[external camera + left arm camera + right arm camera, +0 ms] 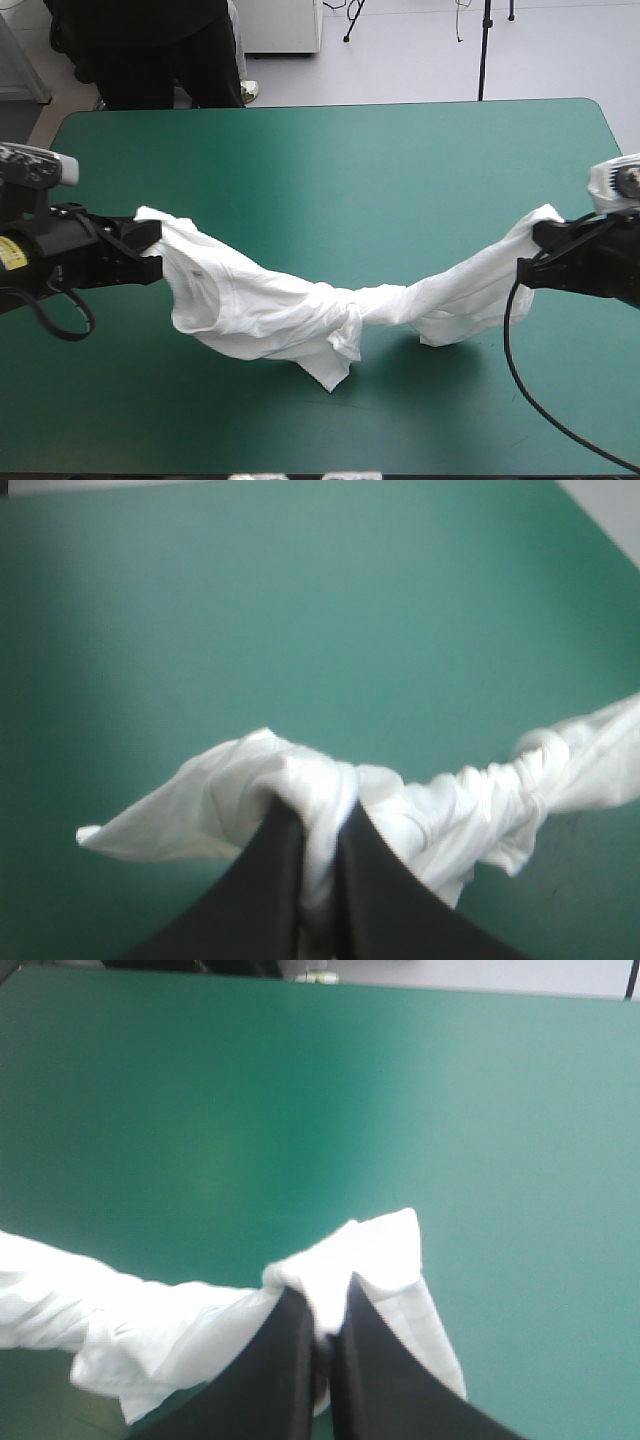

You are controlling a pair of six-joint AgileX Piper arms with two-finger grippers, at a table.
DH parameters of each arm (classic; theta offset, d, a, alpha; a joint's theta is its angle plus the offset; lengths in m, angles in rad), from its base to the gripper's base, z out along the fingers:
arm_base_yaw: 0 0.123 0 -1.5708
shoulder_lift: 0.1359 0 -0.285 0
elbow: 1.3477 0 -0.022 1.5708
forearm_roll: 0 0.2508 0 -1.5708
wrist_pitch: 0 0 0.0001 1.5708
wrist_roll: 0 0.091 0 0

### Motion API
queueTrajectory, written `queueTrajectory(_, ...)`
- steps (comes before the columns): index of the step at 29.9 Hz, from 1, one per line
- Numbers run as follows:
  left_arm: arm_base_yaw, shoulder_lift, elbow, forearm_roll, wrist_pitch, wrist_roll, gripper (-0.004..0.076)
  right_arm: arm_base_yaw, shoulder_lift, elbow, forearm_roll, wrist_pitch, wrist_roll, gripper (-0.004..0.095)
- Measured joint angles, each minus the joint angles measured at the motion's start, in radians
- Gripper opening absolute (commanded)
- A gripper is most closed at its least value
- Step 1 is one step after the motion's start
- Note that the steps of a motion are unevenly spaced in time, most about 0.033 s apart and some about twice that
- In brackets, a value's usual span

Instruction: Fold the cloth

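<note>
One T-shirt [300,310] hangs between two clamped grippers, left gripper [150,250] and right gripper [535,255].

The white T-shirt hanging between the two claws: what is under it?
Under the white short-sleeved T-shirt, held by the left claw and right claw, only the teal-green table cover and a shadow show. The strip that the cloth itself hides cannot be checked.

High cam's up behind the robot, looking down over the whole table [330,140]. Wrist cams sit low and close, looking across it; all three catch the T-shirt [270,305].
</note>
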Motion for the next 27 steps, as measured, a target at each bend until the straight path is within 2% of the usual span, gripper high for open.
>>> queueTrajectory(8,0.000,0.139,0.141,0.025,-0.018,0.001,-0.0009,0.000,0.146,0.159,0.009,-0.105,-0.018,-0.0017)
queueTrajectory(10,-0.001,0.200,0.144,0.039,-0.057,0.004,-0.0009,0.001,0.208,0.162,0.003,-0.151,-0.021,-0.0017)
queueTrajectory(19,-0.003,0.455,0.151,0.222,-0.353,-0.032,-0.0009,0.001,0.516,0.163,-0.059,-0.367,-0.022,-0.0017)
queueTrajectory(27,-0.003,0.630,0.151,0.263,-0.531,-0.050,-0.0009,0.001,0.687,0.163,-0.081,-0.508,-0.024,-0.0017)
